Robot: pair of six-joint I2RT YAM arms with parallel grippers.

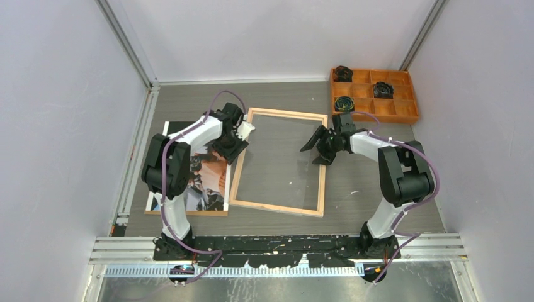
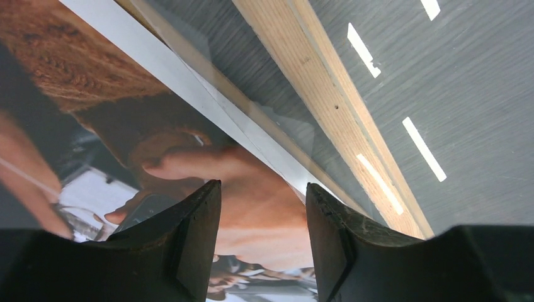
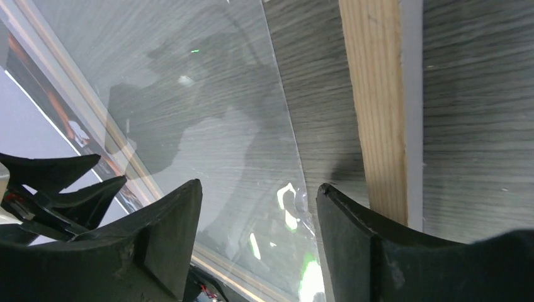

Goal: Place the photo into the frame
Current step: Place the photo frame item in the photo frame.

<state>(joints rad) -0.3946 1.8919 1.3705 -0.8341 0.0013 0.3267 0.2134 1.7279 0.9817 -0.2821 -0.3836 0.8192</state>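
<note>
Grey table [image 1: 378, 189]: left claw [image 2: 263, 195] open above the photo [image 2: 94, 94], right claw [image 3: 259, 192] open over the frame [image 1: 286, 112].

The photo [image 1: 204, 182] lies just left of the frame [image 1: 277, 209].

The frame [image 1: 278, 209] lies flat on the grey worktop [image 1: 365, 189], light wood showing, between the two sets of jaws. The left jaws point down just outside its left rail, over the right edge of the photo [image 1: 209, 184]. The photo lies picture-up on a brown board [image 1: 189, 213] and stretches from those jaws toward the arm bases. The right jaws stand spread apart at the frame's right rail. Beyond them, farther right, sits an orange tray [image 1: 378, 117] with black items [image 1: 382, 89] in some compartments.
</note>
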